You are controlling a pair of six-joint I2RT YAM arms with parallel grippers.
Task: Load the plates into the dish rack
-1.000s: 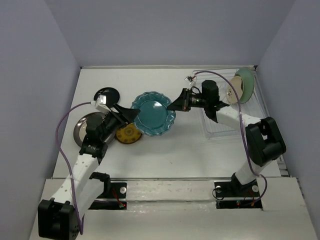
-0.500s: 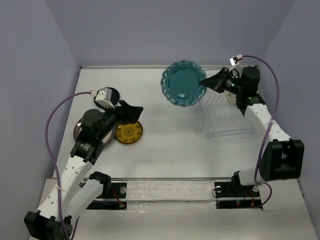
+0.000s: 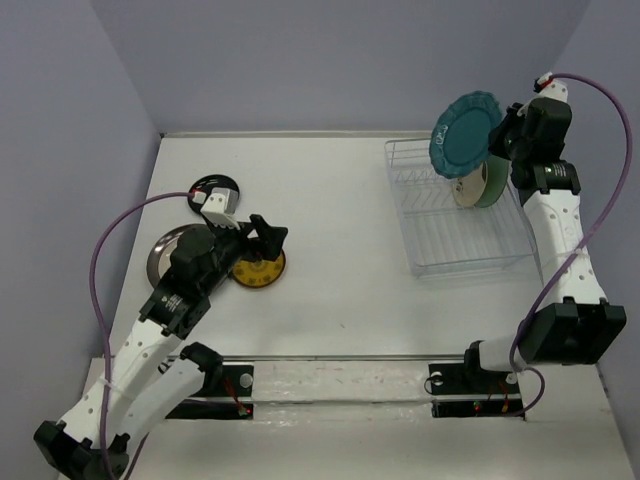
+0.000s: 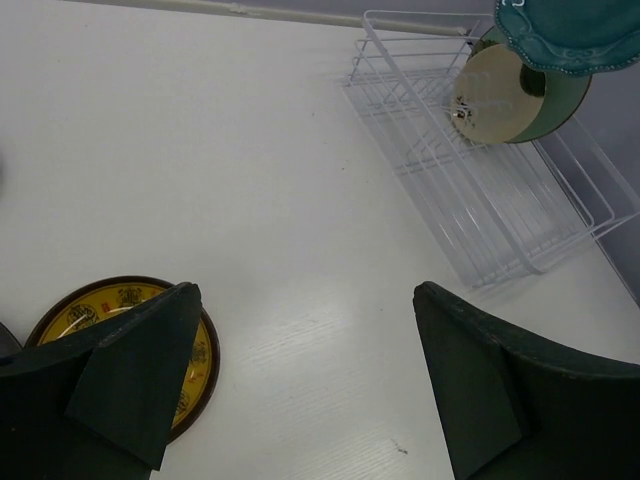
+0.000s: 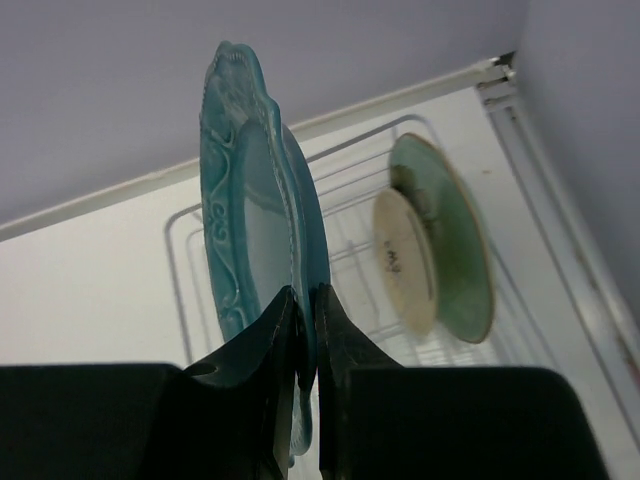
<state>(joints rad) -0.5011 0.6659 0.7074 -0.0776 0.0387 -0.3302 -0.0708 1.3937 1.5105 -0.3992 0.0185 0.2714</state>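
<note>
Pinching the rim of the scalloped dark teal plate (image 5: 245, 220), the right gripper (image 5: 303, 300) holds it upright on edge in the air over the far end of the white dish rack (image 3: 470, 250), where a cream plate (image 5: 405, 262) and a pale mint plate (image 5: 460, 265) stand together. The left gripper (image 4: 305, 295) is spread wide and empty above the table (image 3: 340, 220), just beside the small yellow patterned plate (image 4: 110, 305); the silver plate (image 3: 160, 255) and black plate (image 3: 213, 186) lie flat nearby
</note>
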